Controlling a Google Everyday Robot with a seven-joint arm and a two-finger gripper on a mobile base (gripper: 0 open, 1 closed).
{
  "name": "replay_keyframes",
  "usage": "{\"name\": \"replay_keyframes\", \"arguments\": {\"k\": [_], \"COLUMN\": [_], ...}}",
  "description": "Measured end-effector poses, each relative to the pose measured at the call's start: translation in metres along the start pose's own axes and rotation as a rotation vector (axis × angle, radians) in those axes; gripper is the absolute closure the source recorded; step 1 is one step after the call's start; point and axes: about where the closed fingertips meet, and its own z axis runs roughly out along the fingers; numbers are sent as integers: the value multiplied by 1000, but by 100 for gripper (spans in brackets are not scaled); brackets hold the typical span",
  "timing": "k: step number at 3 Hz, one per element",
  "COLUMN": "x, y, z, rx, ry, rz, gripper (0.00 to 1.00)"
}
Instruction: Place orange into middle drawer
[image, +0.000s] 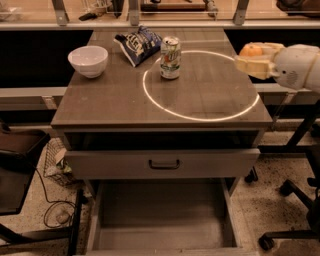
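The gripper (249, 60) hovers at the right edge of the desk (120, 95), jaws closed around the orange (251, 49); the middle drawer (160, 212) stands pulled out below.

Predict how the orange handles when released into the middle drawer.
Likely rolls: the orange is round and the middle drawer floor looks flat, so release it low. Probably firm enough to grip: the gripper, at the right edge of the tabletop, holds it without visible squashing. Smooth skin may slip.
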Motion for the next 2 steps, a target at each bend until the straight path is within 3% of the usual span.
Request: {"name": "replay_keyframes", "arguments": {"k": [1,2], "x": [9,37], "y": [48,85], "z": [-23,-40], "rx": [-48,-137], "ry": [-11,-26], "rz": [-39,-74], "gripper": [100,100]}}
